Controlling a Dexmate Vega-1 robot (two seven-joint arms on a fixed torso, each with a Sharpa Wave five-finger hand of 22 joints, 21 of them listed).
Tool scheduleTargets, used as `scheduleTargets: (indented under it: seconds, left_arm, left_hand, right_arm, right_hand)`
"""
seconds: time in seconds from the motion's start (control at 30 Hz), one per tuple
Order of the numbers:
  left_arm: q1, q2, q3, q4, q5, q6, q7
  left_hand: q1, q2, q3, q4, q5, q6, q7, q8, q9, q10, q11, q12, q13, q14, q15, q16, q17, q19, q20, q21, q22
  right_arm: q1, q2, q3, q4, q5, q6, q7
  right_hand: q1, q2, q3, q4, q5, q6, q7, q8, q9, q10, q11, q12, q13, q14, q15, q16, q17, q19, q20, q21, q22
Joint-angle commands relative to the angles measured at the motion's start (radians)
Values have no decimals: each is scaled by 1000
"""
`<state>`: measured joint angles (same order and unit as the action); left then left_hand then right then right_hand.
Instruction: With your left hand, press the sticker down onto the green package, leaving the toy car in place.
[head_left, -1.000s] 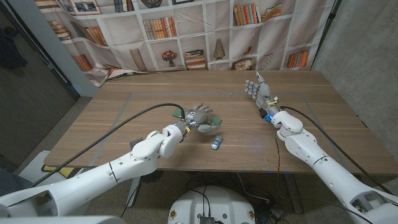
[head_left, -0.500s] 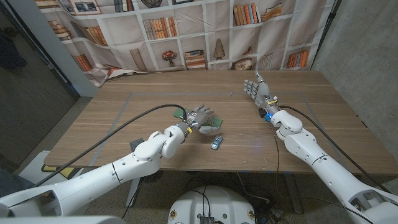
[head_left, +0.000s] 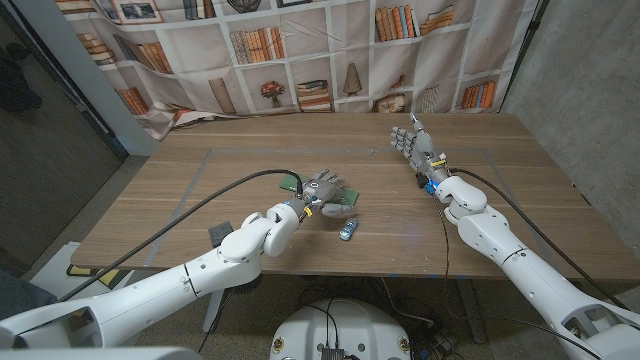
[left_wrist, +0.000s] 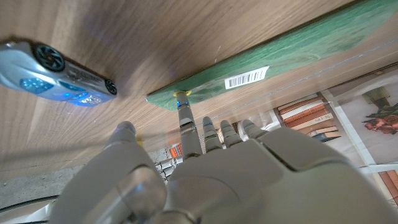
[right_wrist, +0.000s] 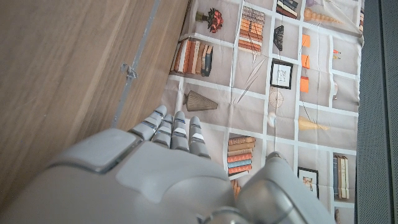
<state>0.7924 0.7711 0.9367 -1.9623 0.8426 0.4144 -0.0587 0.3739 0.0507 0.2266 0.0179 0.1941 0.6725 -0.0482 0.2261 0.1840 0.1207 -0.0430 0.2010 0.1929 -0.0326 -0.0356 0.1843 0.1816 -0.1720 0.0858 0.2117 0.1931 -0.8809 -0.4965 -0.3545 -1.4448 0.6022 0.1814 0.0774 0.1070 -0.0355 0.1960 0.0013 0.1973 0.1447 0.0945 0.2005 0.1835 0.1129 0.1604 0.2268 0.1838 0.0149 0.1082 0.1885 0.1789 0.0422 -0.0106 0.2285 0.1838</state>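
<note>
**Ana:** Looking down from the head view, what sits where on the wooden table (head_left: 200, 180)?

**Ben:** One flat green package (head_left: 338, 192) lies near the middle, toward the robot's side. The left hand (head_left: 322, 189) is over it, fingers spread apart and clasping nothing; whether the palm presses the package, I cannot tell. One toy car (head_left: 347, 229) sits just beside the package, closer to the near table edge and apart from the hand.

**Ana:** And the sticker?

**Ben:** In the left wrist view a white barcode label (left_wrist: 247, 78) shows on the package's broad face. I cannot tell whether that is the sticker.

**Ana:** What are the shapes and textures like?

**Ben:** The package is a thin, slab-like rectangle with crisp corners. The car is small, glossy, silvery blue, with dark wheels. The tabletop is brown wood grain, marked by thin pale tape lines (head_left: 205, 160).

**Ana:** Where is the other hand?

**Ben:** The right hand (head_left: 411, 142) stands upright well apart, toward the far right of the table, fingers apart and holding nothing. Bare wood lies between the two hands.

**Ana:** What edges the scene?

**Ben:** One bookshelf-printed backdrop (head_left: 300, 50) hangs behind the far table edge.
</note>
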Motion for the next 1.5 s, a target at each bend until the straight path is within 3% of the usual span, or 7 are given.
scheduleTargets:
  seconds: [0.03,0.57,0.9,1.5]
  left_arm:
    - [-3,-3,14,-4,31,21,-30]
    - [33,20,-26,-38,7,33,15]
    - [44,28,-43,-46,-26,24,41]
    - [55,39,-44,-60,-43,12,54]
  left_hand:
    - [4,4,5,-1,-4,19,-1,7,1,4,-7,10,3,-4,-2,2,3,-19,-3,5,4]
    - [8,4,4,-3,-5,40,0,5,1,15,-11,15,2,5,-8,5,3,-16,-8,8,4]
    - [10,5,4,-4,-5,8,4,-12,1,12,-9,13,2,5,-5,5,3,-14,-6,10,4]
    - [16,10,5,-6,-5,10,-4,-17,2,21,-3,16,2,10,-1,5,3,-14,-3,11,4]
  right_arm:
    - [-3,-3,-3,-2,-2,-2,4]
    - [-12,-2,-4,-8,-3,-4,-7]
    - [-6,0,-9,0,-5,-3,-1]
    - [-8,1,-11,2,-6,-6,-2]
  right_hand:
    - [3,11,-2,-3,-3,9,1,-3,5,7,1,-4,4,-4,11,-2,4,13,2,-4,3]
    - [2,12,-3,-4,-3,14,-1,-1,5,16,2,-1,4,0,8,0,4,16,1,-5,3]
    - [2,12,-4,-5,-3,17,-1,-1,5,18,1,-1,4,1,6,0,4,17,1,-6,3]
    - [1,13,-6,-6,-3,19,-1,-1,5,24,-2,0,4,1,7,-1,4,17,1,-9,3]
